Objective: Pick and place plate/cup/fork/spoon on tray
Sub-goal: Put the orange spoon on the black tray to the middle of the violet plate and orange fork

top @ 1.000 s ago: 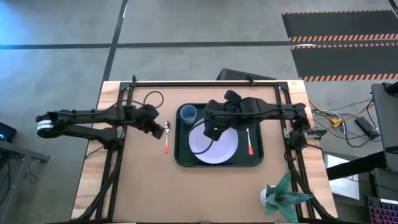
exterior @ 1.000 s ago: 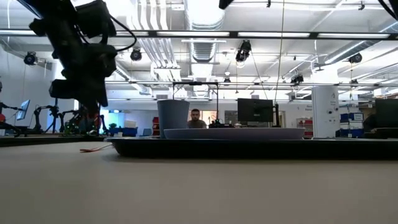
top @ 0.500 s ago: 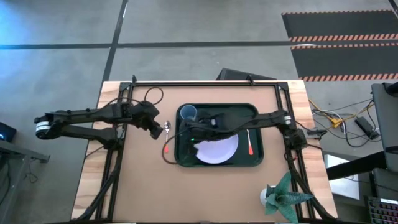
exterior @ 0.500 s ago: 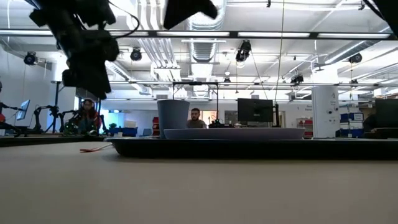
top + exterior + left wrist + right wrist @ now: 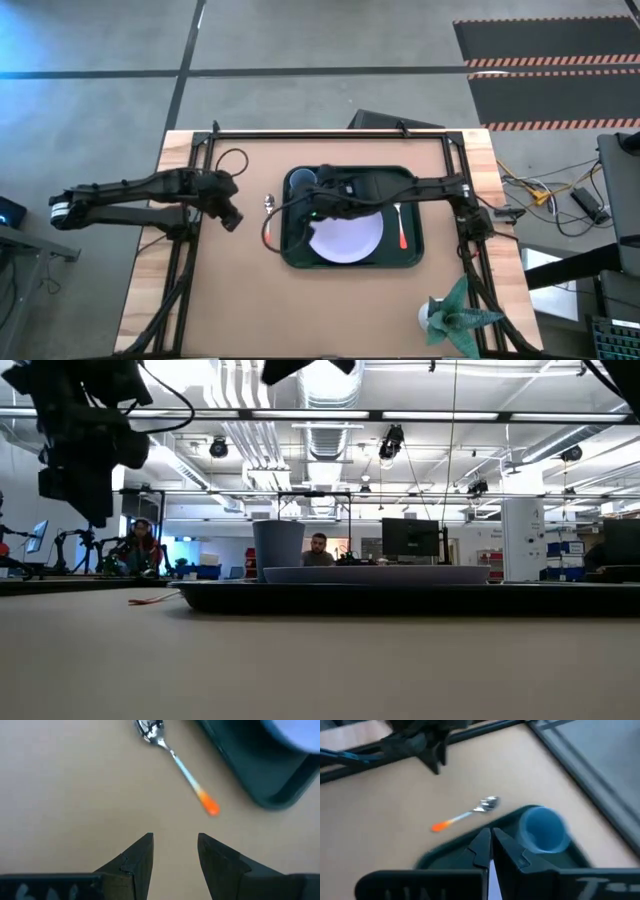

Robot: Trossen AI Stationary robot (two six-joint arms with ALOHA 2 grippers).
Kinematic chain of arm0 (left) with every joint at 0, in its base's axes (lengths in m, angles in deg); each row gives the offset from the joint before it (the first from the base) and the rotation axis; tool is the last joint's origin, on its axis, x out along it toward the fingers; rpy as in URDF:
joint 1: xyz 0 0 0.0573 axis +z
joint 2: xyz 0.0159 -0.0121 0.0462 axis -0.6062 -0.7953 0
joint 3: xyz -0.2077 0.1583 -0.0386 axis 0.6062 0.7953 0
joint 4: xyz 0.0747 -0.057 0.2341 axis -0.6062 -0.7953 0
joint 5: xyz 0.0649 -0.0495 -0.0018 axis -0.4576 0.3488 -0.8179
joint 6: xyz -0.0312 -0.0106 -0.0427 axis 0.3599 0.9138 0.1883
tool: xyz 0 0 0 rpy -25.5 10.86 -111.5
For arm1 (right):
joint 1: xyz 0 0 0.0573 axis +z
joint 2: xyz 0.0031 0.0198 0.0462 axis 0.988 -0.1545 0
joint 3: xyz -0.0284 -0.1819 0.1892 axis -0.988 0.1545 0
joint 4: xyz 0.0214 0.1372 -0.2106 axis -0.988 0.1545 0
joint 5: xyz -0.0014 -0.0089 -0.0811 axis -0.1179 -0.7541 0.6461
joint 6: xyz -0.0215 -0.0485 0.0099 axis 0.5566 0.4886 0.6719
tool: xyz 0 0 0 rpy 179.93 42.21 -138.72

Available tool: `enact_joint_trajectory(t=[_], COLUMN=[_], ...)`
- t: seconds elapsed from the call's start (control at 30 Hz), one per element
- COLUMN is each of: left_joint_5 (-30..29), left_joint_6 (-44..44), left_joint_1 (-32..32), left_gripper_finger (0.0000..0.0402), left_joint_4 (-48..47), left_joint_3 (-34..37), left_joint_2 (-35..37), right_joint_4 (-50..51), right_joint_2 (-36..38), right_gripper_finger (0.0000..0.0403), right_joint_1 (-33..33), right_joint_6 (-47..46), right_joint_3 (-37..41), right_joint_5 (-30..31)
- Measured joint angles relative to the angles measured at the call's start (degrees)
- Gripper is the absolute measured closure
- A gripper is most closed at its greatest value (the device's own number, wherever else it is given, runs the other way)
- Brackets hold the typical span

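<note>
I have the dark green rectangular tray (image 5: 410, 250) holding the pale lavender round plate (image 5: 352, 238), the light-blue plastic tumbler (image 5: 303, 180) and the orange-handled metal fork (image 5: 401, 226). The silver-bowled, orange-handled spoon (image 5: 267, 222) lies on the desk (image 5: 230, 300) just beside the tray's left rim. My left hand (image 5: 232, 218) hangs released near it; my right hand (image 5: 308, 212), clenched on nothing, hovers over the tray's left edge. I worry both arms could collide reaching for the spoon.
</note>
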Motion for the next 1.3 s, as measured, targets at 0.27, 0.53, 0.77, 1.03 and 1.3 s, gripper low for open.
enact_joint_trajectory(t=[0.27,0.53,0.77,1.03,1.3], left_joint_5=[3.8,-0.7,-2.0,-2.1,-3.6], left_joint_6=[11.1,17.6,17.1,16.9,13.3], left_joint_1=[-1.3,-1.4,-1.4,-1.7,-2.1], left_gripper_finger=[0.0265,0.0265,0.0265,0.0266,0.0358], left_joint_4=[20.2,27.7,34.4,32.2,27.5], left_joint_3=[8.6,10.4,5.4,0.3,-2.6], left_joint_2=[-2.3,-13.2,-26.7,-38.8,-43.1], right_joint_4=[11.0,14.2,17.5,19.6,22.1], right_joint_2=[6.8,10.6,11.1,11.1,11.1], right_gripper_finger=[0.0394,0.0394,0.0394,0.0394,0.0394], right_joint_1=[0.2,0.4,0.4,0.4,0.4], right_joint_6=[1.0,7.4,9.4,9.6,10.5], right_joint_3=[-0.2,-0.1,-0.1,0.0,0.0], right_joint_5=[4.8,5.1,5.0,3.3,3.1])
